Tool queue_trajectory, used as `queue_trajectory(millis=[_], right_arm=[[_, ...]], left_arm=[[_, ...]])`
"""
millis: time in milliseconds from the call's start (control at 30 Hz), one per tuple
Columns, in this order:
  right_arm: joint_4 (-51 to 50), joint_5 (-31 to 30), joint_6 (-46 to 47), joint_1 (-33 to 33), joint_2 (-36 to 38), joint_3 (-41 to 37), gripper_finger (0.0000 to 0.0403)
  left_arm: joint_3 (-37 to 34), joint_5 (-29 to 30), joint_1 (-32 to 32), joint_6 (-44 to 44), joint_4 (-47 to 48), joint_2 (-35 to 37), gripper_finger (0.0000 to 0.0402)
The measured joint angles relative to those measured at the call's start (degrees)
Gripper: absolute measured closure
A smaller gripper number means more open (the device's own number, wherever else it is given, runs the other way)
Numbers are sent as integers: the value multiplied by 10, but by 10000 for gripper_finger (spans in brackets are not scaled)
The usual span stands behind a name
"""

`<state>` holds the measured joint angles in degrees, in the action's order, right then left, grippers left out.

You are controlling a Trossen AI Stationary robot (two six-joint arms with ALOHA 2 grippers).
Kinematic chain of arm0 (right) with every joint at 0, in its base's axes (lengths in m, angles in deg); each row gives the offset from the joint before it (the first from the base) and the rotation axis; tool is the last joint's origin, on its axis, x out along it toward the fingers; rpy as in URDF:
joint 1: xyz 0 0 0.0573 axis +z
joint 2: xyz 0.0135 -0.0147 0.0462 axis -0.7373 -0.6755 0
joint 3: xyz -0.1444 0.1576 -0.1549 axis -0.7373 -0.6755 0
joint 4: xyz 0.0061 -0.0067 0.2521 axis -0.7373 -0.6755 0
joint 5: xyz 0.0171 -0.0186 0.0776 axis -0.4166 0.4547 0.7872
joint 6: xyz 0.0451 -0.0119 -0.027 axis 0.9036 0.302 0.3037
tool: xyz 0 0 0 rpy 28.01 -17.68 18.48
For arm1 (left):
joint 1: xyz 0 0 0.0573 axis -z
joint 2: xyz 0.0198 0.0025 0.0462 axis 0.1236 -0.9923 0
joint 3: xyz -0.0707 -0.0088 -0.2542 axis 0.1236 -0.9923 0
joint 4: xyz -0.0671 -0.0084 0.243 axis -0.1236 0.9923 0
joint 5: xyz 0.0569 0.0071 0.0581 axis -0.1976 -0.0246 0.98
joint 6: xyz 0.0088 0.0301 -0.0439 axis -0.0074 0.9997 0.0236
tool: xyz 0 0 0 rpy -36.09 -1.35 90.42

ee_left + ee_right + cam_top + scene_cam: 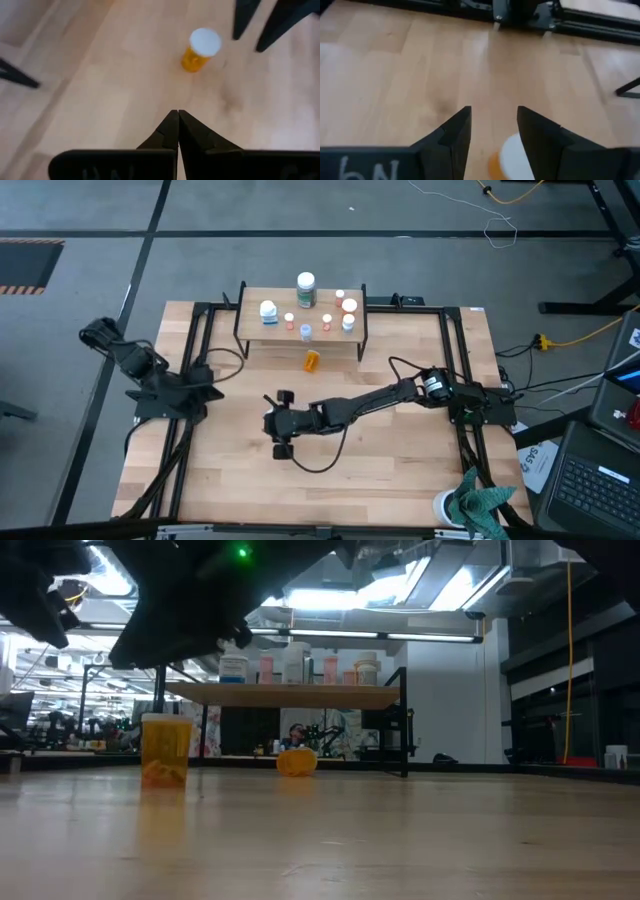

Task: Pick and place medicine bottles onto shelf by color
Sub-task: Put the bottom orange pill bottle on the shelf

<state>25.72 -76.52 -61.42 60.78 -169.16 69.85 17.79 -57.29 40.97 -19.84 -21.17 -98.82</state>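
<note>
Status: the sort is most of the way through, as judged from the present layout. Taking the shelf (300,330) as reference, eight medicine bottles stand on its board (305,282): one larger bottle at the far edge, two white or bluish ones toward its left half, and the rest a mix of orange-toned and white, mostly toward its right half; exact colours of the smallest cannot be confirmed. One orange bottle (312,360) lies on its side on the bench (400,470), just in front of the shelf.

A further orange bottle (199,49) stands upright on the bench, well in front of the shelf, white cap up. The right claw (494,131) hovers directly above it with its fingers parted and nothing between them; the bottle is not yet gripped.

The left claw (178,120) is clenched on nothing and parked to the left of the shelf, over the bench frame.

Count: ten bottles in view, eight shelved, two outstanding. One shelf. One white cup with teal cloth (470,505) sits far from the shelf at the bench's near right corner.
</note>
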Motion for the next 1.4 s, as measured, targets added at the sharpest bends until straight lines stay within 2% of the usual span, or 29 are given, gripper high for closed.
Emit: queue_trajectory(millis=[67, 133, 200, 367, 500, 667, 933, 1100, 1400], right_arm=[[6, -13, -8, -3, 0, 0, 240], [5, -14, 32, -10, 0, 0, 235], [-3, 10, 80, -18, 0, 0, 220], [-14, 37, 135, -31, 0, 0, 151], [-22, 42, 133, -32, 0, 0, 89], [-73, 41, 108, -33, 0, 0, 46], [-84, 41, 107, -44, -4, 1, 41], [-66, 66, 107, -47, -26, 1, 41], [-57, 52, 106, -47, -30, 1, 46]], left_arm=[[-21, 0, 6, 0, -27, 31, 401], [-36, 0, 11, 0, -44, 54, 402], [-44, 1, 14, 1, -52, 67, 402], [-47, 1, 14, 1, -56, 73, 402], [-47, 1, 14, 13, -57, 73, 402], [-47, 1, 14, 16, -56, 73, 402], [-47, 1, 14, 16, -57, 73, 402], [-47, 3, 14, 16, -56, 73, 402], [-47, 5, 14, 16, -56, 73, 402]])
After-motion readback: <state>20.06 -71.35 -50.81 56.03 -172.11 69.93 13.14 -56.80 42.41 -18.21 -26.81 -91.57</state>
